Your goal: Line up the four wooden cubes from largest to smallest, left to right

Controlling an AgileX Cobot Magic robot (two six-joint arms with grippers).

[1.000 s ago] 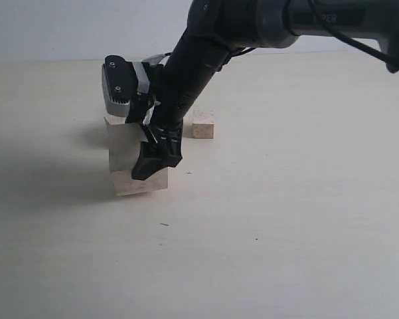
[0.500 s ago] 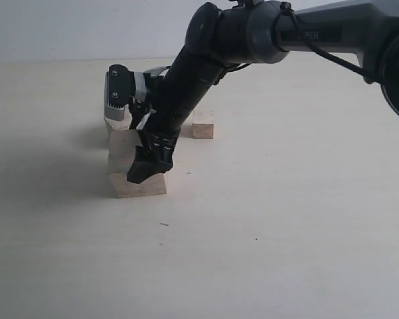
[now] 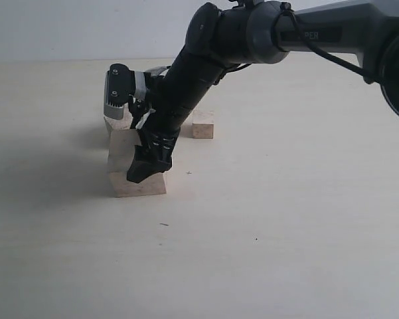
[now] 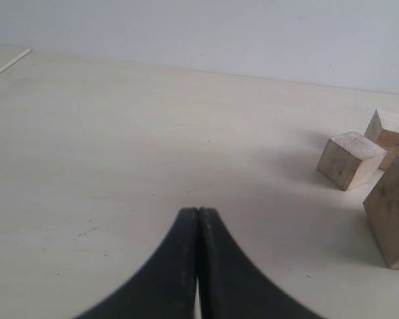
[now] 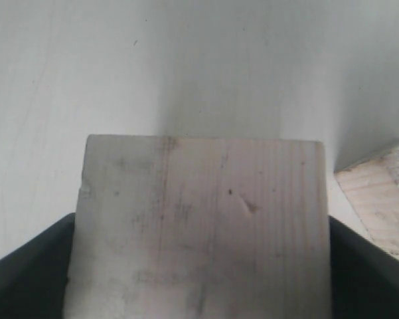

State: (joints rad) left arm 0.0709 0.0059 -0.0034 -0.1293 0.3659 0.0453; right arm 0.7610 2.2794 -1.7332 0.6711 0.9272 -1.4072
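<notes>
My right gripper reaches across to the left and is shut on the largest wooden cube, which rests on the table. In the right wrist view that cube fills the span between the black fingers, and a second cube lies close beside it. A small cube sits behind and to the right of the arm. The left gripper is shut and empty over bare table. It sees a mid-sized cube, another behind it and a larger one at the frame edge.
The pale wooden table stretches wide to the right and front of the cubes. The right arm's dark forearm slants over the cube group and hides what is behind it. A thin stick lies far off.
The right arm has shifted its pose and carried the largest cube slightly left and down. Over the last half second almost nothing moved.
</notes>
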